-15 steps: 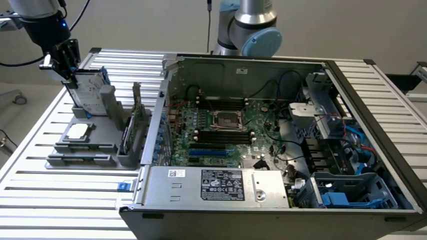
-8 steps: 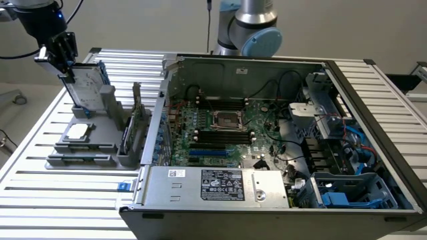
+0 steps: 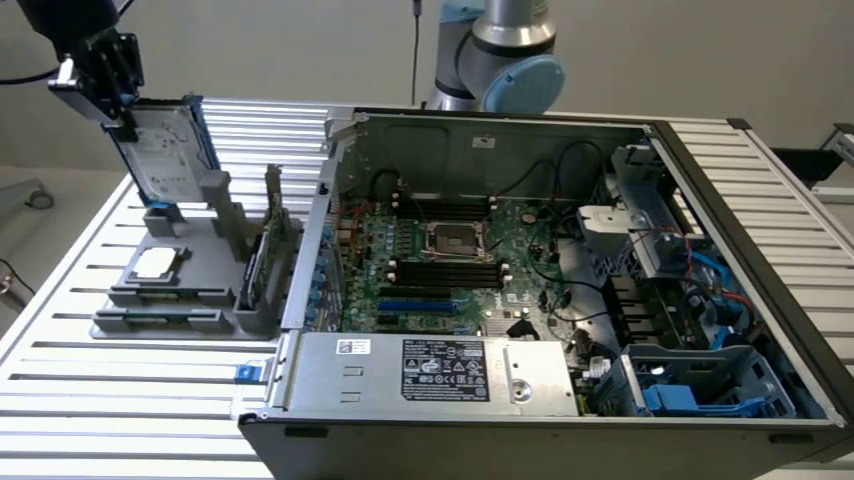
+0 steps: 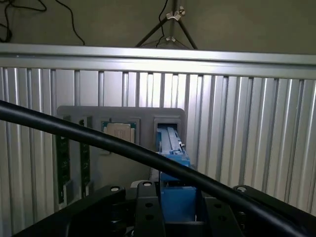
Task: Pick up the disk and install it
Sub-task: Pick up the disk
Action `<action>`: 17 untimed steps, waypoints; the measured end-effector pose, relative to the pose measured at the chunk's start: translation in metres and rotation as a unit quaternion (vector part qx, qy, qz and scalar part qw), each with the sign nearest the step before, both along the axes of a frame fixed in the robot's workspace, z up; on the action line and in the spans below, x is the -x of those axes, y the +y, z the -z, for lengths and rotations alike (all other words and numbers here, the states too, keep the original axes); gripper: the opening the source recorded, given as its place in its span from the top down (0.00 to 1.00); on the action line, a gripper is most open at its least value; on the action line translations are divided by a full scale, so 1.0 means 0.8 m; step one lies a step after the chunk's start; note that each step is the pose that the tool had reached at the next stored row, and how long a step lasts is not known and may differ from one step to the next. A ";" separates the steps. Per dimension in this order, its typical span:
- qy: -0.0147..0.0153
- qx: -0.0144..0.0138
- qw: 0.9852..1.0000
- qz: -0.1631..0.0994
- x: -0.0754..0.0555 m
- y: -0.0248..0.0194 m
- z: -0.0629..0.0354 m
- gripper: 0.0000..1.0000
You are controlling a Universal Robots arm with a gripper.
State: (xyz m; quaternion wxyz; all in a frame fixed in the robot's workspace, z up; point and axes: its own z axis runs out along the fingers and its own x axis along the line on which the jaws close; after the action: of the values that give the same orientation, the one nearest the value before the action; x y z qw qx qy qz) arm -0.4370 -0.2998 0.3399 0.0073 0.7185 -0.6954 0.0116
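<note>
The disk, silver-grey with a white label and a blue carrier edge, stands upright at the exterior view's far left. My gripper is shut on its upper end. The disk's lower end hangs at the slot of the grey holder; I cannot tell whether it has left the slot. In the wrist view the blue carrier edge of the disk runs from between my black fingers down toward the holder.
The open computer case fills the exterior view's right, with the motherboard, a labelled power-supply box and a blue drive cage. A small square chip and upright cards sit in the holder. A black cable crosses the wrist view.
</note>
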 end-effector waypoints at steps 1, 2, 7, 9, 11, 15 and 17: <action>0.000 0.000 1.000 0.000 0.000 0.0000 -0.006 0.67; 0.000 0.000 1.000 0.000 0.000 0.0000 -0.011 0.67; 0.000 0.000 1.000 0.000 -0.006 0.0013 -0.040 0.67; 0.000 0.000 1.000 0.000 -0.011 0.0025 -0.051 0.67; 0.000 0.000 1.000 0.000 -0.019 0.0038 -0.063 0.67; 0.000 0.000 1.000 0.000 -0.040 0.0057 -0.085 0.67; 0.000 0.000 1.000 0.000 -0.051 0.0058 -0.097 0.67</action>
State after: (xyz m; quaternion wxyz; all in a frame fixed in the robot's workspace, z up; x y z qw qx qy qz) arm -0.3959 -0.2951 0.4171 0.0077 0.7184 -0.6955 0.0117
